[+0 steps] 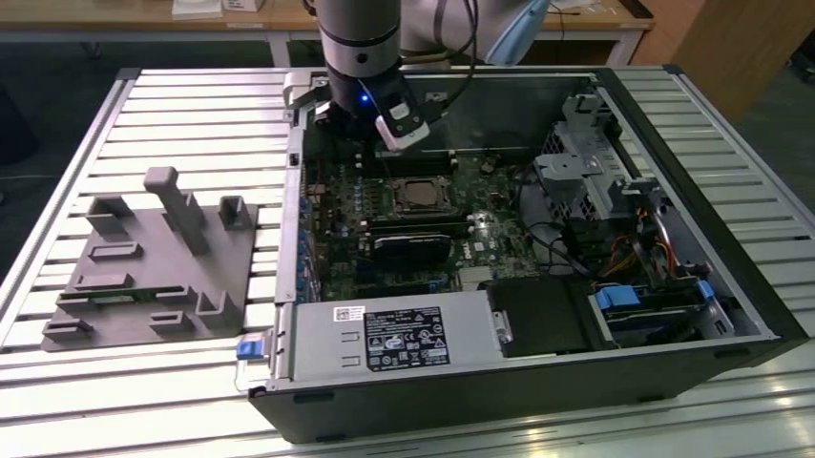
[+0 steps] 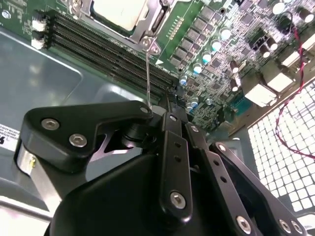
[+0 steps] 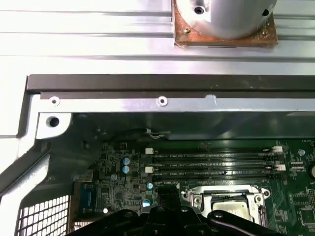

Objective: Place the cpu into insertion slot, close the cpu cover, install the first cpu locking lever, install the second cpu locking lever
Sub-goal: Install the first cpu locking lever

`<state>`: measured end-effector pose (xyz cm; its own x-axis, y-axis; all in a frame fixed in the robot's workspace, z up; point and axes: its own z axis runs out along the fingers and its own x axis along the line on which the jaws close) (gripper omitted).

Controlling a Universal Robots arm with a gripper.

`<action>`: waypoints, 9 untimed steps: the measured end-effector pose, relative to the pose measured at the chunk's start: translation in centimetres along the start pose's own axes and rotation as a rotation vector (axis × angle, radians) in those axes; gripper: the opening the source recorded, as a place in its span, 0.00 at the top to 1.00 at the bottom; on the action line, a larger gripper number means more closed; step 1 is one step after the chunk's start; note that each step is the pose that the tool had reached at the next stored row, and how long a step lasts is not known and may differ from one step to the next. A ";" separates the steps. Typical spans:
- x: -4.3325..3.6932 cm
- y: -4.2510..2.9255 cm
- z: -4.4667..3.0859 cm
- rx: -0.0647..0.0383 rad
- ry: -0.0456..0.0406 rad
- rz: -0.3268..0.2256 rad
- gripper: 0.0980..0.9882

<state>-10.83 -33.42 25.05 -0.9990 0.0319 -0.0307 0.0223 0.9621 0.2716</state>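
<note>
**Gripper down at the socket corner; cpu seated**

Nearest me, the power supply (image 1: 395, 339) with its white sticker sits along the front edge of the open case (image 1: 713, 286). Behind it lies a black card (image 1: 410, 250). Next comes the cpu (image 1: 414, 197), pale face up, seated in the insertion slot (image 1: 392, 196). The cpu cover (image 2: 150, 22) lies flat around it, with the chip showing through the cut-out. In the second wrist view a thin wire locking lever (image 2: 147, 73) stands up from the slot's corner and meets the gripper (image 2: 165, 110). Gripper apart or together: together. At the exterior view's left, a grey fixture (image 1: 153, 258) rests on the slatted table (image 1: 191, 105), apart from the case.
</note>
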 end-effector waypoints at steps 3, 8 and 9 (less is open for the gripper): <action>0.00 0.00 0.00 -0.001 0.0000 0.000 0.99; -0.02 -0.07 0.22 -0.023 0.0004 0.001 0.99; -0.06 -0.08 0.27 -0.023 0.0004 0.001 0.99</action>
<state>-10.76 -33.43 24.77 -0.9990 0.0325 -0.0302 0.0222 0.9555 0.2941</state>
